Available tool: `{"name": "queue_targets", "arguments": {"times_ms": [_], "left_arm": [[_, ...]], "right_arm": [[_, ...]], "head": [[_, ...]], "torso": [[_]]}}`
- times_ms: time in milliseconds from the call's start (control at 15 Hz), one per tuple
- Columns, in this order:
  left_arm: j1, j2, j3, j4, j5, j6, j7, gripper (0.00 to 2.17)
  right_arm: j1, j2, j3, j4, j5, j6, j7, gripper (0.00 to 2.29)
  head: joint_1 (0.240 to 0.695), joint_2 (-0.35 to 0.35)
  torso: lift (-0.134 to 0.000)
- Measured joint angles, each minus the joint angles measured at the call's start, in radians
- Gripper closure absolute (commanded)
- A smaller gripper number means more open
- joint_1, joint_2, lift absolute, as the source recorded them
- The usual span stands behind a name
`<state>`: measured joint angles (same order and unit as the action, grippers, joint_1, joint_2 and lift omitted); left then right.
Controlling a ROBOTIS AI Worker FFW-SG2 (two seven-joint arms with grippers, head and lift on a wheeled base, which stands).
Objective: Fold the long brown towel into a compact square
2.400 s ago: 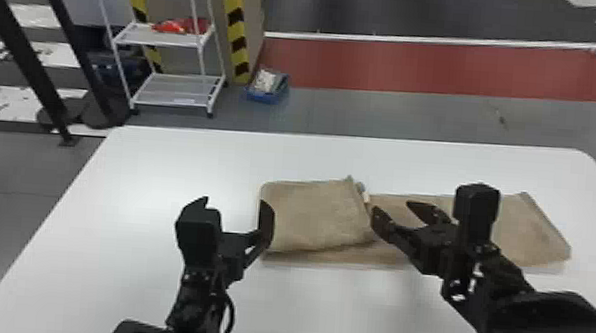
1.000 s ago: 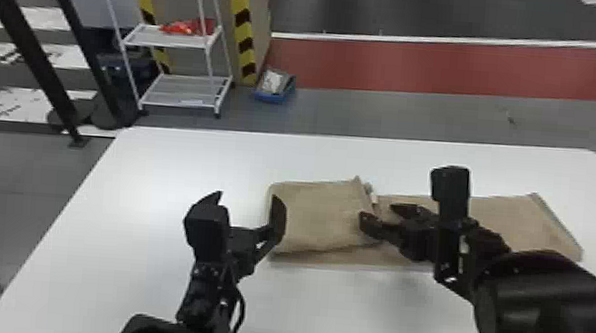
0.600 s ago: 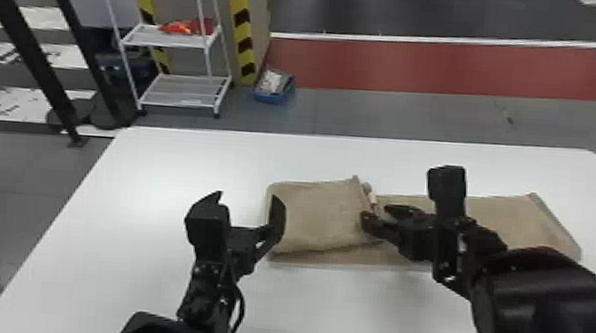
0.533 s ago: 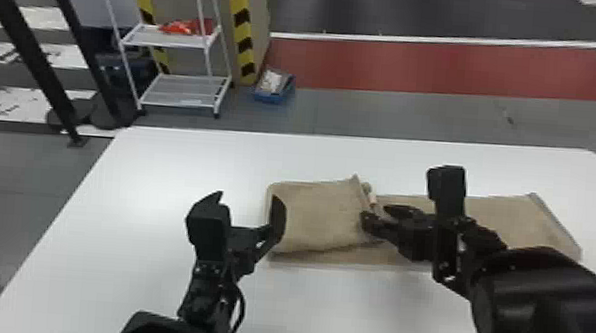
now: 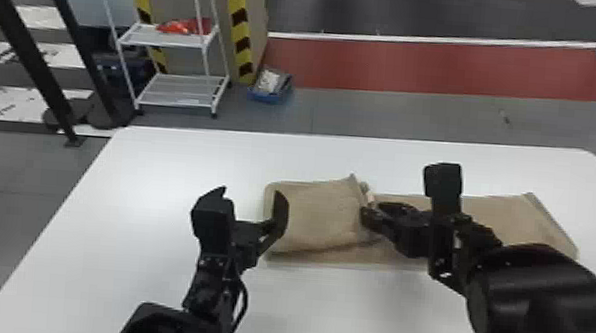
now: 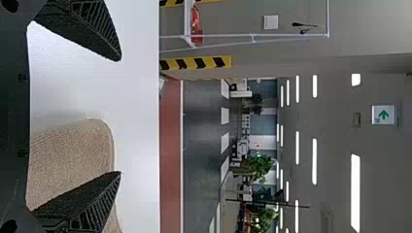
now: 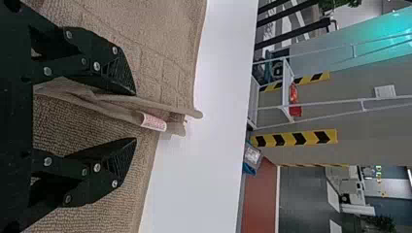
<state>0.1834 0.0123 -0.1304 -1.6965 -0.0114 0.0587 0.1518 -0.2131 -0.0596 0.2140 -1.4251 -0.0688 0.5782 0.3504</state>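
A white table (image 5: 341, 317), open along its near and left edges, carries the brown towel (image 5: 318, 215) from its middle toward the right edge, partly folded. Folding seems underway: the right gripper (image 7: 135, 116), fingers closing, straddles the hems, the left gripper (image 5: 251, 192) gapes by the rounded fold; pinching and straightening should come next.

1. Towel (image 5: 499, 217) on the surface (image 5: 342, 312), its folded part (image 5: 313, 214) at the left, the rest running right
2. Left pincer (image 5: 250, 192) at the folded part's left end
3. Right pincer (image 5: 373, 210) at the folded part's right edge, cloth between its fingers
4. Rack (image 5: 182, 90) behind the surface, to the left, packet (image 5: 184, 26) on its upper shelf
5. Box (image 5: 268, 96) on the floor (image 5: 355, 115), right of the rack
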Motion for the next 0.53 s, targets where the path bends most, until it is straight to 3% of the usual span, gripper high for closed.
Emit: {"name": "queue_targets", "arguments": {"times_ms": [200,533], "left_arm": [[-0.007,0.001,0.000,0.008,0.003,-0.001,0.000,0.03],[-0.009,0.006,0.003,0.012,0.007,-0.001,0.000,0.03]], "right_arm": [[0.000,0.003,0.001,0.000,0.003,-0.004,-0.002,1.12],[0.007,0.002,-0.005,-0.010,-0.005,-0.005,-0.002,1.12]], "head": [[0.695,0.112],[0.695,0.114]], "torso": [[-0.118],[-0.118]]}}
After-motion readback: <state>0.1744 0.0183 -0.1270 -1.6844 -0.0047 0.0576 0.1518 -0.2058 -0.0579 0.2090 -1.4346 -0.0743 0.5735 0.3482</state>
